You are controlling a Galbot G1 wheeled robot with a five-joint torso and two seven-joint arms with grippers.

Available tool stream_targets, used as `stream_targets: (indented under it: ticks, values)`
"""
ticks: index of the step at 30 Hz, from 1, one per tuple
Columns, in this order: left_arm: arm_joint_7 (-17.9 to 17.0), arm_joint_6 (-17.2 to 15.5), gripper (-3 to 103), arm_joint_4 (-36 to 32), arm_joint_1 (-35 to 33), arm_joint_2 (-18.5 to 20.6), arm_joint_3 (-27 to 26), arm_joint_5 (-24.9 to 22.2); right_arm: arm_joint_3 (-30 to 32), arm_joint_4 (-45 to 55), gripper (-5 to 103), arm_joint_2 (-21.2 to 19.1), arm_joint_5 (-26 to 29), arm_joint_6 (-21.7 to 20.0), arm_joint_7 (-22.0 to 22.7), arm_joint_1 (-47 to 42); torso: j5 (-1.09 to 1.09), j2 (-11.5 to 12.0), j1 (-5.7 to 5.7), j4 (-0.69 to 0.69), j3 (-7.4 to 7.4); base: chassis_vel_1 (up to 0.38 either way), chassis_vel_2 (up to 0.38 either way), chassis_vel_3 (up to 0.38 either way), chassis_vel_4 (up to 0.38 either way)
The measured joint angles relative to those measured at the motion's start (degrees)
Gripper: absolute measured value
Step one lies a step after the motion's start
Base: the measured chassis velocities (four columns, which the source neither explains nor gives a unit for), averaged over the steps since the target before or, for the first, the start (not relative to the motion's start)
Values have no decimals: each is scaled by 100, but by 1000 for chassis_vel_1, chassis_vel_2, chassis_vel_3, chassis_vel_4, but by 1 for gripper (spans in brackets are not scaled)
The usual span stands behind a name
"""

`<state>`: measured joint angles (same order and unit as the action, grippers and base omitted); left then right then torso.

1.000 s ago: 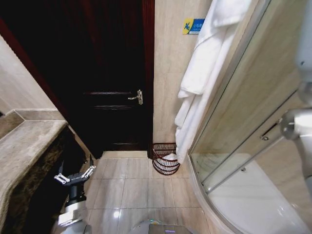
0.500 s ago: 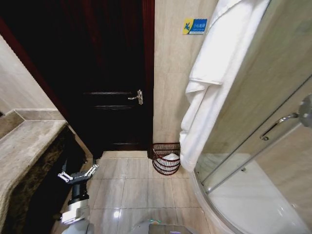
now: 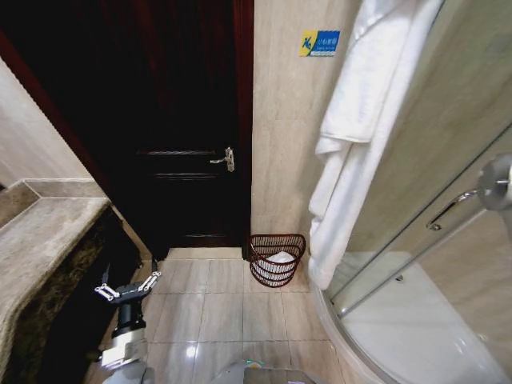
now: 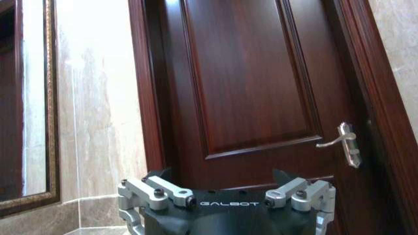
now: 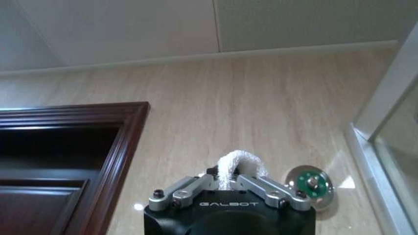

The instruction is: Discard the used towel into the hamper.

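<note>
R gripper [image 5: 228,185] holds white towel [image 3: 360,136] up high.
Fingers pinched on a fold; towel hangs beside wire hamper [image 3: 276,258]. L gripper [image 3: 126,289] low by counter, fingers spread, empty.

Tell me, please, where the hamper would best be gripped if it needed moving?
Probably the top rim, from above on its room-facing side. The hamper stands upright against the wall, round and tapering downward; its open wire rim offers a thin edge for fingers. The hanging towel crowds its right side.
</note>
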<state>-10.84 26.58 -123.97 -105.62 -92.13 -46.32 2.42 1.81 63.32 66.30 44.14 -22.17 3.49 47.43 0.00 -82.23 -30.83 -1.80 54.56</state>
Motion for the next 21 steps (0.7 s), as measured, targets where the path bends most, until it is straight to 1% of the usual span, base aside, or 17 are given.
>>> stream_targets:
  ticks: [3, 7, 9, 14, 21]
  values:
    - [-1, -10, 100, -28, -1, 0, -31, -45, 54, -363, 2, 228, -171, 136, -20, 111, -1, 0, 0, 0, 0, 0, 0, 0, 0]
    - [-8, -8, 100, -33, -5, 0, -49, -89, 82, -545, 2, 331, -271, 198, -43, 142, -1, 0, 0, 0, 0, 0, 0, 0, 0]
    - [-17, 6, 100, -58, -20, 0, -84, -159, 123, -810, 2, 436, -438, 299, -92, 190, 1, 0, 0, 0, 0, 0, 0, 0, 0]
    - [-16, 27, 100, -75, -44, 0, -138, -254, 63, -1024, 2, 512, -503, 415, -131, 250, 1, 0, 0, 1, 0, 0, 0, 0, 0]
    - [-4, 103, 100, -42, -76, 0, -183, -345, -71, -1076, 2, 614, -508, 436, -122, 286, -3, 0, 0, 0, 0, 0, 0, 0, 0]
